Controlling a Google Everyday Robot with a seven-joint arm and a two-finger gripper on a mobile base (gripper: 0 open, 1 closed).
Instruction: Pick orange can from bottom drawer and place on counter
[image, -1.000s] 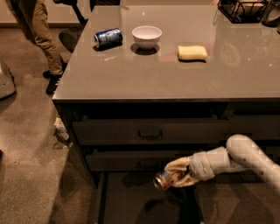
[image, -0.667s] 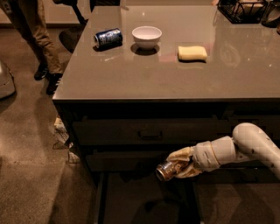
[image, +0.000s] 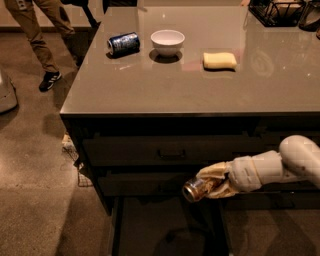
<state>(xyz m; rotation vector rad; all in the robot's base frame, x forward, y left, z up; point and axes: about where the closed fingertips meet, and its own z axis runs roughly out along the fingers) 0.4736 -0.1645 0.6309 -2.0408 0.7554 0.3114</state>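
Note:
My gripper (image: 212, 182) is shut on the orange can (image: 196, 188) and holds it on its side, silver end toward the left, in the air in front of the middle drawer. The can is above the open bottom drawer (image: 165, 230), whose dark floor shows below it. My white arm (image: 280, 167) comes in from the right edge. The grey-brown counter (image: 165, 92) lies above and behind the gripper, its front edge well above the can.
On the counter stand a dark blue can (image: 123, 43) lying on its side, a white bowl (image: 167, 42) and a yellow sponge (image: 219, 60). A black wire rack (image: 280, 11) is at the back right. A person's legs (image: 40, 40) are on the floor at the left.
My gripper has lifted the orange can a little higher and moved it slightly right, away from the bottom drawer. The person at the left has stepped further off.

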